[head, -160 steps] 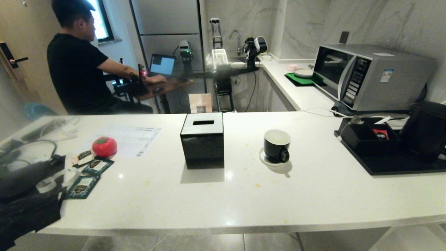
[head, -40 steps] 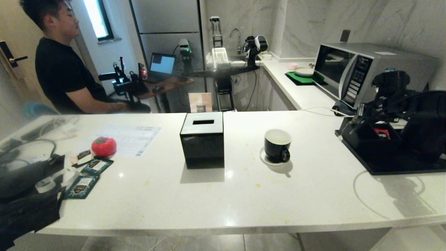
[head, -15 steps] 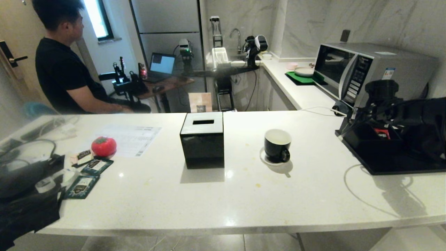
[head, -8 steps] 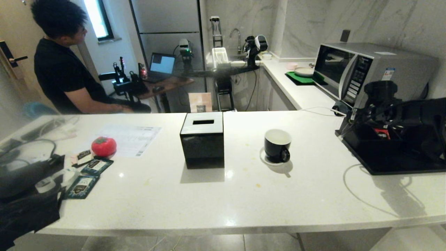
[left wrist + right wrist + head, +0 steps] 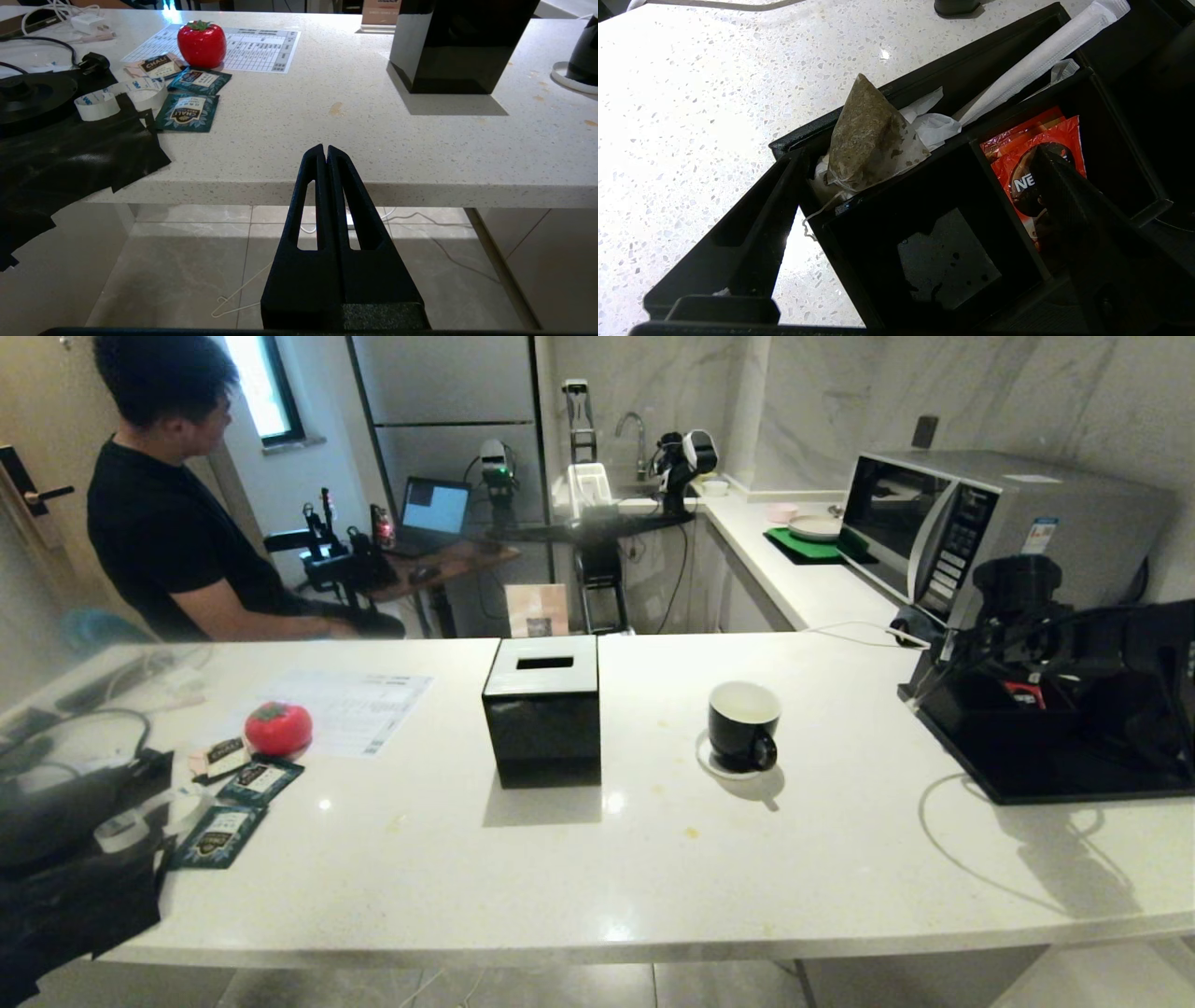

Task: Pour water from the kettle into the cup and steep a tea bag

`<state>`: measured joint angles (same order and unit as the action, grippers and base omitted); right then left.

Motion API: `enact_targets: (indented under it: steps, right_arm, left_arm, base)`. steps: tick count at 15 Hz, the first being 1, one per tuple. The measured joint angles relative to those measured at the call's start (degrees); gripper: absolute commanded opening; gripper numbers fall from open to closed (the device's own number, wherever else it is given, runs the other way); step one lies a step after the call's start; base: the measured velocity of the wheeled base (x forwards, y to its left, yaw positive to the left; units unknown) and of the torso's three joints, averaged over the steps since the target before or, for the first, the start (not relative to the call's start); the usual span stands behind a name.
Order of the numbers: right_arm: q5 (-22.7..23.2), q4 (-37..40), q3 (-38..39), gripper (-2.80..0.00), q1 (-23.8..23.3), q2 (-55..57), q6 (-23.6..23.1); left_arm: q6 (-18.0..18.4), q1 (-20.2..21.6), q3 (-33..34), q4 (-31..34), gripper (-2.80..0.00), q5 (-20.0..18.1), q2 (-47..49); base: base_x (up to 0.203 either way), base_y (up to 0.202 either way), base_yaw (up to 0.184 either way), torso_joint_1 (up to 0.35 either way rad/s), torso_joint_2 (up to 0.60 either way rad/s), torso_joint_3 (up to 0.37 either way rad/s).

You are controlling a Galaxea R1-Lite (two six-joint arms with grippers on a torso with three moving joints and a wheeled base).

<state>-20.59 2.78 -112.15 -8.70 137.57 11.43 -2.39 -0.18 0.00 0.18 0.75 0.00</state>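
Step in hand: fetching the tea bag (image 5: 868, 135). The right gripper (image 5: 915, 182), jaws spread and empty, hovers above it in the organiser (image 5: 924, 242), far right of the cup (image 5: 742, 723). Next: lower and pinch.

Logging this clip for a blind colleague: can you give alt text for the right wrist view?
The open right pincer hangs over a black compartment organizer, above a pyramid tea bag leaning in one compartment. Red sachets fill a neighbouring compartment; white speckled counter lies beyond.

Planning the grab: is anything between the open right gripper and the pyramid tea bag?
Nothing visible. The right gripper hangs open over the black compartment organizer; the translucent pyramid tea bag leans on its divider wall, exposed between the fingers.
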Motion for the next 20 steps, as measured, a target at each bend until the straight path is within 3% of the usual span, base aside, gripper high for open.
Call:
enact_targets:
  steps: [1,20]
  right_arm:
    - [0.0,0.0,0.0,-2.8,0.0,0.0,0.0]
    - [-0.5,-1.6,0.0,-2.8,0.0,-0.8,2.0]
  left_arm:
    - [0.0,0.0,0.0,0.0,-2.8,0.0,0.0]
    - [0.0,0.0,0.0,0.0,-2.8,0.0,0.0]
  base:
    - [0.0,0.0,0.0,0.0,0.0,0.0]
    - [0.0,0.0,0.0,0.0,0.0,0.0]
